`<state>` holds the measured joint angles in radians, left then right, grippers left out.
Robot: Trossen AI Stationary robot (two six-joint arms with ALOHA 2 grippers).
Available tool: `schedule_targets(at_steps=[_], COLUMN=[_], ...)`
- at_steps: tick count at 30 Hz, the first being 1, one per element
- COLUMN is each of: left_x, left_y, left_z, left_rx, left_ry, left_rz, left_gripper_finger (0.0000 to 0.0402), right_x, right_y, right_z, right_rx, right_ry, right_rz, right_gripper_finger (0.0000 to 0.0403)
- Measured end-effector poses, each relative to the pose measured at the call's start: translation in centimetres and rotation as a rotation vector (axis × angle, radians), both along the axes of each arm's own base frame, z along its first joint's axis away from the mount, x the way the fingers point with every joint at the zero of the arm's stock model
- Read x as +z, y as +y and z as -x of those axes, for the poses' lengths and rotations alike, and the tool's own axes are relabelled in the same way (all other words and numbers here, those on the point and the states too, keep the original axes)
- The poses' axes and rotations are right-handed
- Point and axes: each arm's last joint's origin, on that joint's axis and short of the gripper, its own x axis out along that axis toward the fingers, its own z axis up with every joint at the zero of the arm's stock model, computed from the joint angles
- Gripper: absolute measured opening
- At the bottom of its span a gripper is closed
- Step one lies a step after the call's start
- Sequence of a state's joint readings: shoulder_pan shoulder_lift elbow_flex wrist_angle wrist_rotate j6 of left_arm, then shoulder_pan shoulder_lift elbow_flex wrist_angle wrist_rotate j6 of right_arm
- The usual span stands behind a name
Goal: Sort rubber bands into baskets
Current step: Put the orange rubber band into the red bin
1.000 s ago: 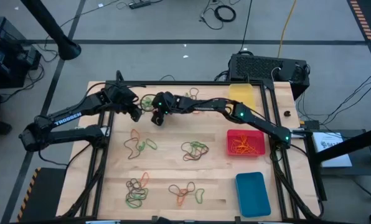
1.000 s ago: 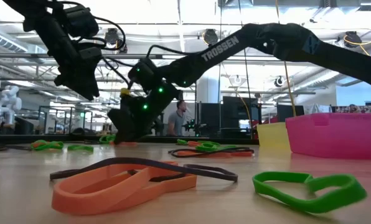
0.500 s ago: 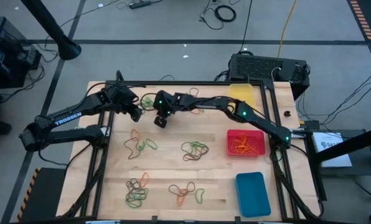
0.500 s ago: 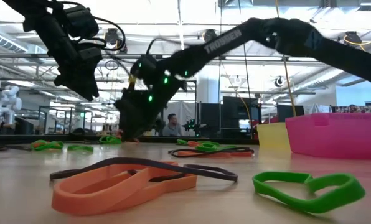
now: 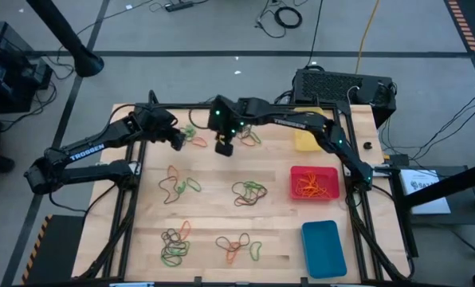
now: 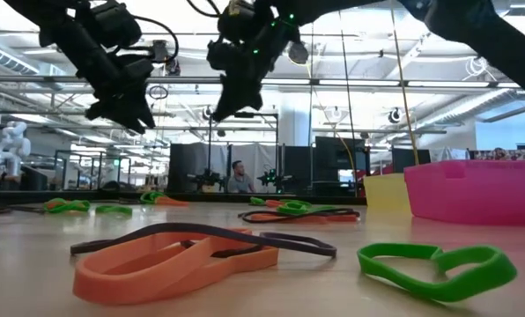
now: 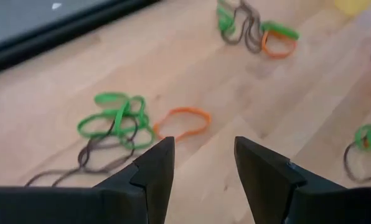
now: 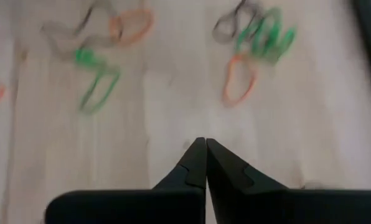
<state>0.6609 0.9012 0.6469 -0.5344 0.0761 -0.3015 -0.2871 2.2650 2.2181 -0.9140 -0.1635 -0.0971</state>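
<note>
Looking first at the rubber bands (image 5: pixel 249 191): lying in small mixed heaps of orange, green and dark loops all over the wooden table (image 5: pixel 221 211), most of them below and in front of the right gripper (image 5: pixel 225 146), with one heap just beside it toward the yellow basket (image 5: pixel 308 131). Noticing orange loops already lying in the red basket (image 5: pixel 294 182), well apart from this claw on its outer side, and the blue basket (image 5: pixel 323 249) standing beyond that at the near edge, apparently holding nothing. Hanging clear above the boards with the two fingers pressed fully together; finding no loop between them in the right wrist view, so probably clenching on nothing, or on a strand too thin to tell. Judging the step in hand as a pick of one band, and advising for it: opening wide before going down, aiming at a single loop lying free at the edge of a heap and not at the tangled middle, lowering until the tips are touching the wood, closing across one strand only, then lifting slowly and checking that no neighbour is hanging on. Waiting meanwhile with the left gripper (image 5: pixel 176 141), fingers partly open, hovering over a lone orange band (image 7: pixel 182 122) just ahead of its tips, with a green and dark tangle (image 7: pixel 114 121) beside that; keeping the two arms from crossing, being close neighbours here.
</note>
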Motion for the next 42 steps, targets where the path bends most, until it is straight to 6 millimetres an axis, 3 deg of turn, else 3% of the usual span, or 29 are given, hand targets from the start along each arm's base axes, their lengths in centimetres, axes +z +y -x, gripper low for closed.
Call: schedule_targets(at_steps=[3,6,11,17,20,22,25,28,34,39,42], left_x=[0.0,-0.2,-0.9,-1.3,-1.2,-1.3,-1.2,-1.3,-1.3,-1.3,-1.2], left_y=[0.0,-0.2,-0.7,-1.0,-1.0,-1.0,-1.0,-1.0,-1.0,-1.0,-0.9], left_z=[0.0,0.2,0.9,1.2,1.2,1.2,1.2,1.2,1.2,1.2,1.2], left_rx=[0.005,0.005,0.005,0.0,-0.001,-0.001,-0.002,-0.001,-0.001,-0.002,0.0], left_ry=[-0.006,0.025,0.117,0.164,0.164,0.164,0.165,0.166,0.166,0.166,0.164], left_rz=[0.002,0.026,0.096,0.127,0.126,0.126,0.125,0.125,0.125,0.125,0.125], left_gripper_finger=[0.0175,0.0175,0.0175,0.0175,0.0175,0.0175,0.0175,0.0175,0.0175,0.0175,0.0175], right_x=[-1.3,-4.0,-8.2,-13.2,-15.3,-15.2,-15.9,-16.6,-16.8,-13.6,-9.7], right_y=[-0.7,-1.0,-1.5,-3.0,-3.0,-1.8,-0.6,0.1,1.0,1.3,1.9], right_z=[-1.5,-3.4,-6.0,-6.3,-6.3,-6.7,-7.2,-7.2,-7.1,-5.5,-3.7], right_rx=[-0.027,-0.018,-0.034,-0.156,-0.238,-0.267,-0.278,-0.261,-0.248,-0.252,-0.187], right_ry=[-0.076,-0.133,-0.239,-0.161,-0.094,-0.089,-0.081,-0.046,-0.005,0.09,0.152], right_rz=[0.006,0.02,-0.025,-0.084,-0.053,0.036,0.087,0.076,0.086,0.045,-0.003], right_gripper_finger=[0.002,0.0048,0.0126,0.0226,0.025,0.0253,0.0241,0.0201,0.0028,0.0004,0.0002])
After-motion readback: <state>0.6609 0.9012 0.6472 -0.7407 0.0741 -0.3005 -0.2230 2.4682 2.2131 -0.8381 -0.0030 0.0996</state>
